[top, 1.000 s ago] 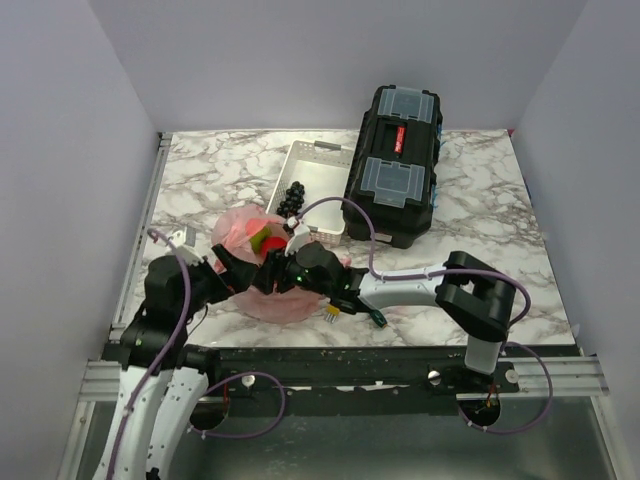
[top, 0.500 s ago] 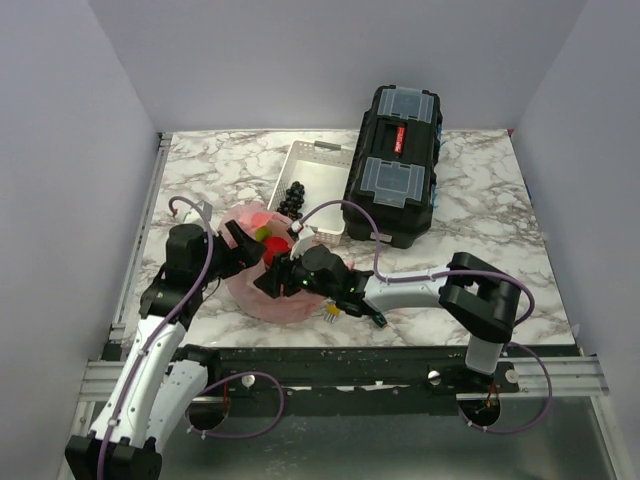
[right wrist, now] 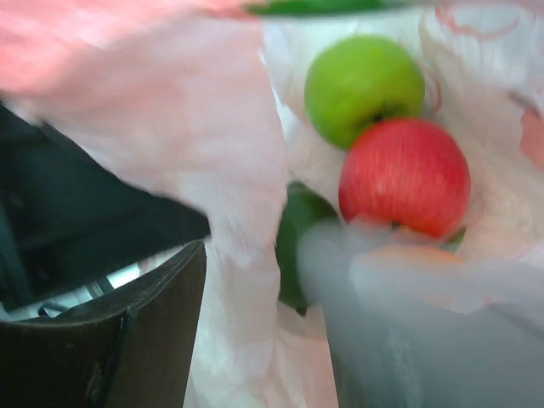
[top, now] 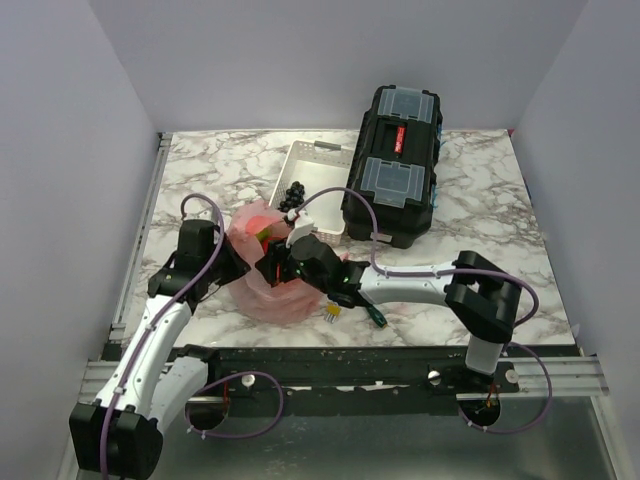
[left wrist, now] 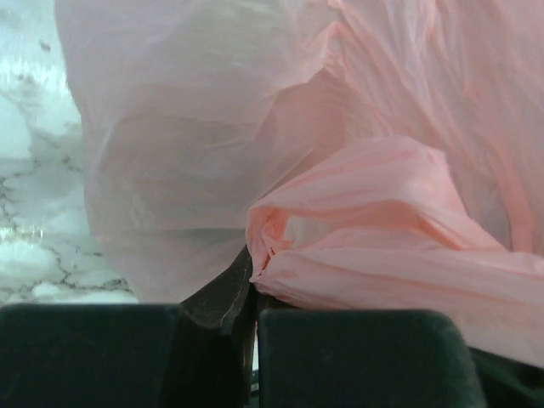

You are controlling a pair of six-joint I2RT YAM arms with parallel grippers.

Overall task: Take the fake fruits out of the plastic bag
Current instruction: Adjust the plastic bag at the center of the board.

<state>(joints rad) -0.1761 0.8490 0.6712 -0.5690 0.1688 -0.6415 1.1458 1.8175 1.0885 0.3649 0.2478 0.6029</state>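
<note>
left claw [left wrist: 252,310] clamped on plastic bag [left wrist: 357,246] fold | right claw [right wrist: 263,289] held apart at bag mouth | fake fruits [right wrist: 405,176] seen inside bag on table [top: 200,170] | risk: film pinched instead of fruit, bag dragged

Left of frame centre, your left end effector [top: 238,270] and right end effector [top: 277,268] meet at the crinkly translucent pink plastic bag [top: 266,301].

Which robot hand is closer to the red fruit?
Right. The right gripper is at the mouth of the plastic bag, the red fruit just beyond its fingertips. The left gripper pinches the bag's edge from outside, plastic between it and the fruit.
</note>
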